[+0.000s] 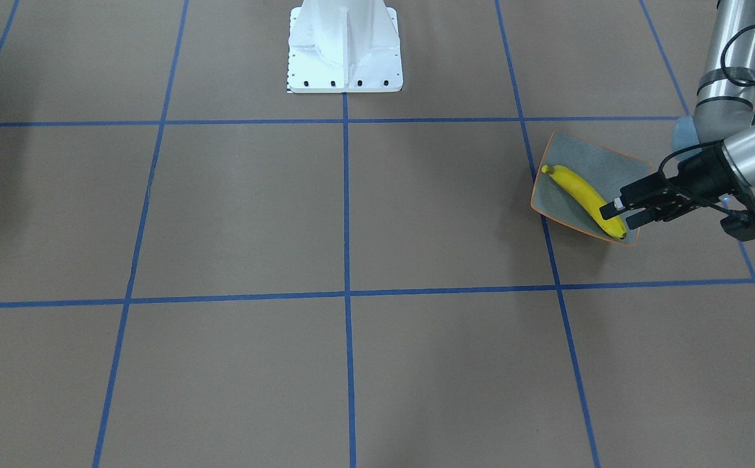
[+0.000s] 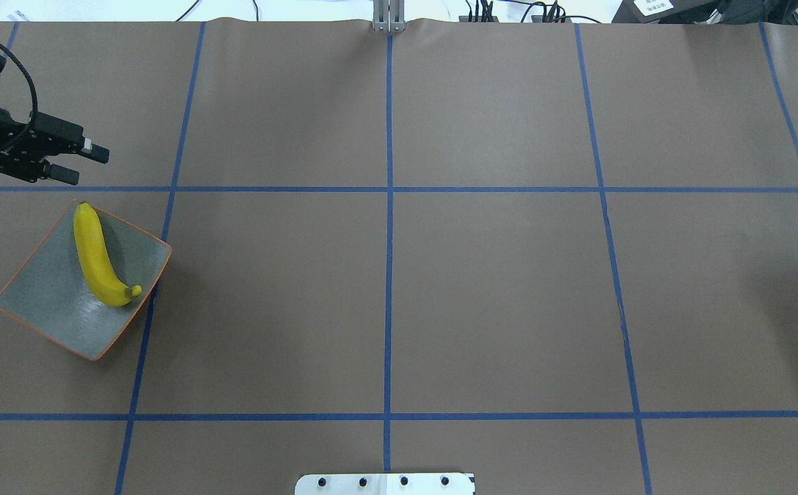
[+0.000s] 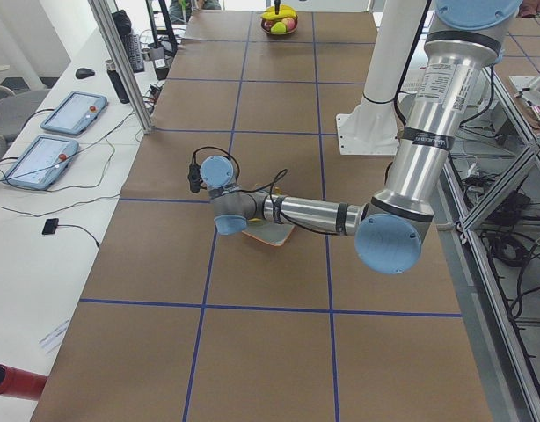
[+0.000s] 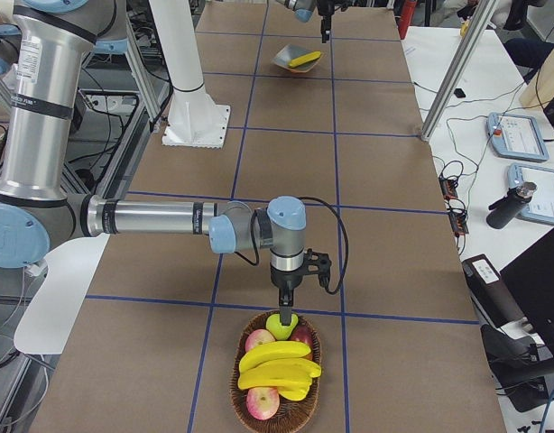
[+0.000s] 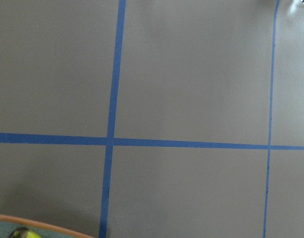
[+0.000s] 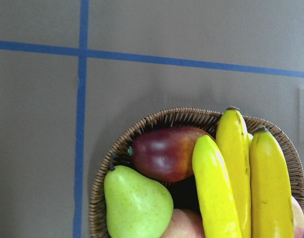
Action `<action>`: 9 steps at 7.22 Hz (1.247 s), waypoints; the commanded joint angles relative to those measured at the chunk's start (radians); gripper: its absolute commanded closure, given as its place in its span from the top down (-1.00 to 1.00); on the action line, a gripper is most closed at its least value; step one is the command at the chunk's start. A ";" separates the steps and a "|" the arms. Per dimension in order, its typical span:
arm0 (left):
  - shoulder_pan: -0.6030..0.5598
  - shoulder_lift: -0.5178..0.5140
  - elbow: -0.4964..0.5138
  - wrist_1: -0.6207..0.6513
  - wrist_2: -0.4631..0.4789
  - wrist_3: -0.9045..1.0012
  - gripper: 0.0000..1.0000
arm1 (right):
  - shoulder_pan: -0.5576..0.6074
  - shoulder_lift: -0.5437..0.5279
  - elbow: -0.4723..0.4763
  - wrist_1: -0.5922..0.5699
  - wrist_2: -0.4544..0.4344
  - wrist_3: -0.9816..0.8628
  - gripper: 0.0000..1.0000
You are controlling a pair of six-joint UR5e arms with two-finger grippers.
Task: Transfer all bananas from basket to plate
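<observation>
Exterior right view is showing the brown woven wicker basket [image 4: 235,383] holding three smooth yellow curved bananas [image 4: 277,370], while the squarish grey-blue orange-rimmed plate [image 2: 48,302] is carrying one yellow banana [image 2: 98,258], so three transfers are seemingly remaining. The left gripper [image 2: 93,166] is hovering near the plate, fingers parted and empty; the right gripper [image 4: 286,305] is hanging over the basket, and I cannot tell its opening.

Cuts off the basket [image 6: 157,119] and its bananas [image 6: 266,188] at the bottom edge of the right wrist view. Leaves only a sliver of plate [image 5: 43,226] and banana [image 5: 21,233] in the left wrist view. Cannot tell how wide the right gripper [image 4: 285,305] stands.
</observation>
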 commanded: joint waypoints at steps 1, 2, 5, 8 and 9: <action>0.000 -0.001 -0.004 0.000 0.001 -0.001 1.00 | 0.001 -0.006 -0.105 0.093 -0.025 -0.023 0.93; 0.000 0.001 -0.004 0.000 0.001 0.000 1.00 | 0.001 -0.006 -0.131 0.095 -0.030 -0.049 0.89; 0.000 0.006 -0.023 0.000 0.001 -0.001 1.00 | 0.001 0.003 -0.164 0.101 -0.031 -0.050 0.69; -0.002 0.009 -0.030 0.000 0.001 -0.003 1.00 | 0.001 0.004 -0.170 0.101 -0.031 -0.048 0.07; -0.002 0.012 -0.035 0.000 -0.001 -0.003 1.00 | 0.001 0.005 -0.171 0.101 -0.030 -0.048 0.07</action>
